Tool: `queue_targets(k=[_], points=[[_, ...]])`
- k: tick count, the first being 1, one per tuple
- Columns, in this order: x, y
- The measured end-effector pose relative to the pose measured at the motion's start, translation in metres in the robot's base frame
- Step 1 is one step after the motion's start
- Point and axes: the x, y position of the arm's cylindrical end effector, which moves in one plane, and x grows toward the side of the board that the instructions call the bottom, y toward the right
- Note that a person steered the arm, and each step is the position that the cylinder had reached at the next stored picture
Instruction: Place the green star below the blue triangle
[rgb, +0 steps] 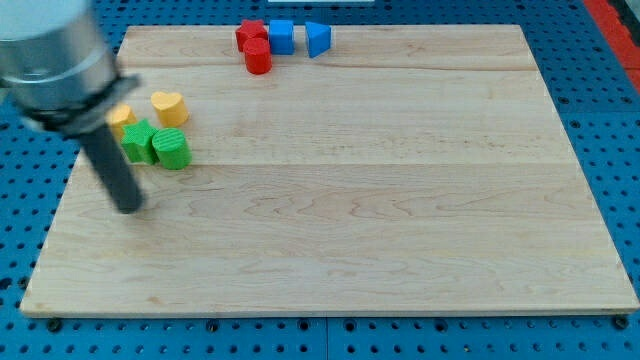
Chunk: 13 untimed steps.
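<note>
The green star (138, 141) lies near the view's left edge of the wooden board (350, 220), touching a green cylinder (171, 149) on its right. The blue triangle (317, 39) sits at the view's top, right of a blue cube (281, 36). My tip (129, 207) rests on the board just below and slightly left of the green star, apart from it. The rod rises up and left to the blurred arm body at the top left corner.
Two yellow blocks sit above the green pair: a heart (169, 107) and one (121, 118) partly hidden by the rod. Two red blocks (254, 46) touch the blue cube's left side. Blue pegboard (610, 120) surrounds the board.
</note>
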Motion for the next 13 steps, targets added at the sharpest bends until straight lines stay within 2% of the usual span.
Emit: queue_targets(k=[1, 2, 5, 7, 8, 9, 10, 12, 13], points=[[-0.027, -0.063], [-0.057, -0.054], [-0.124, 0.131], [-0.137, 0.156], [-0.164, 0.211], [-0.166, 0.21], [-0.137, 0.231], [-0.116, 0.31], [-0.129, 0.292]])
